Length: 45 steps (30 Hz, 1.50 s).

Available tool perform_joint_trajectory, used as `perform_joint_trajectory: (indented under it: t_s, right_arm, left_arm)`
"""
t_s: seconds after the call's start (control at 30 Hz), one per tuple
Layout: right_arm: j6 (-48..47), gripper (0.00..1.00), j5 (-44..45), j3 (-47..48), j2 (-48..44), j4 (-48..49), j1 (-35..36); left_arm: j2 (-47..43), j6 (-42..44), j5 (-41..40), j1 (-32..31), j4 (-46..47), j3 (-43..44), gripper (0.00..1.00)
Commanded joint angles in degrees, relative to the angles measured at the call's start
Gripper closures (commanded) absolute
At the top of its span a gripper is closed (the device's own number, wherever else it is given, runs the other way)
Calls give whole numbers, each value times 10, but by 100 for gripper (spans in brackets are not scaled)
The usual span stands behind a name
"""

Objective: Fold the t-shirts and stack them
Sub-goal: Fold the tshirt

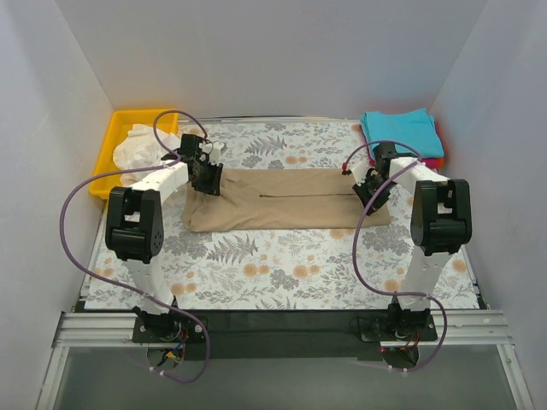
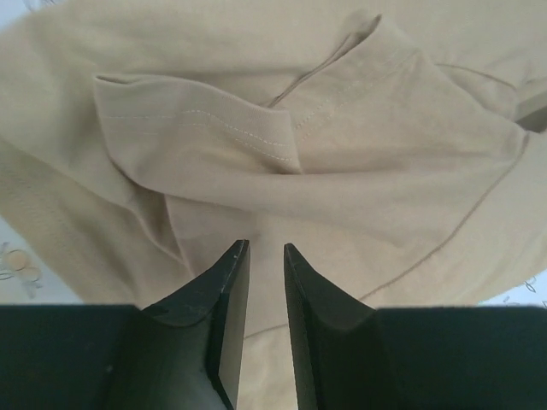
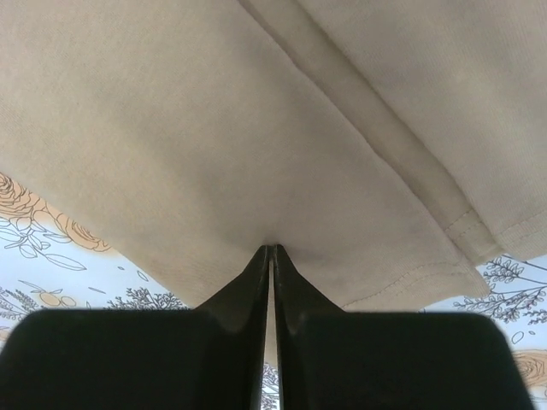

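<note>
Left arm rises from its base at the near table edge, bends at the elbow and reaches forward and inward. Left gripper points down, its jaws a narrow gap apart. Right arm mirrors this pose from the other side. Right gripper is also angled down, its jaws pressed together on the edge of the trousers.

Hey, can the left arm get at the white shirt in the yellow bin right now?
Probably yes. The white shirt lies uncovered in the yellow bin just beside the left gripper, whose jaws stand open over the tan trousers; nothing lies between.
</note>
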Motion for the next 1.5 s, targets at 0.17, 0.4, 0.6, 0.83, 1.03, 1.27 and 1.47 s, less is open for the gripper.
perform_joint_trajectory:
  t_s: [0.17,0.4,0.6,0.83,1.03,1.27,1.47]
  right_arm:
    - [-3,91,13,-153,-82,-26,58]
    - [14,91,-150,-221,-166,-117,224]
    - [25,89,-157,-130,-206,-150,215]
    - [17,88,-44,-59,-142,-98,153]
    - [35,90,22,-34,-69,-44,142]
    - [51,92,27,-66,-33,-33,147]
    - [77,92,-25,-134,-50,-31,201]
  left_arm:
    - [103,-39,-17,-4,18,72,77]
    - [268,-18,12,-6,-26,304,76]
    - [250,-33,67,-6,-65,432,64]
    - [109,-60,56,-14,-40,259,63]
    - [67,-125,23,-21,-2,127,70]
    - [110,-151,-40,-21,3,114,84]
    - [179,-127,-56,-21,0,161,86]
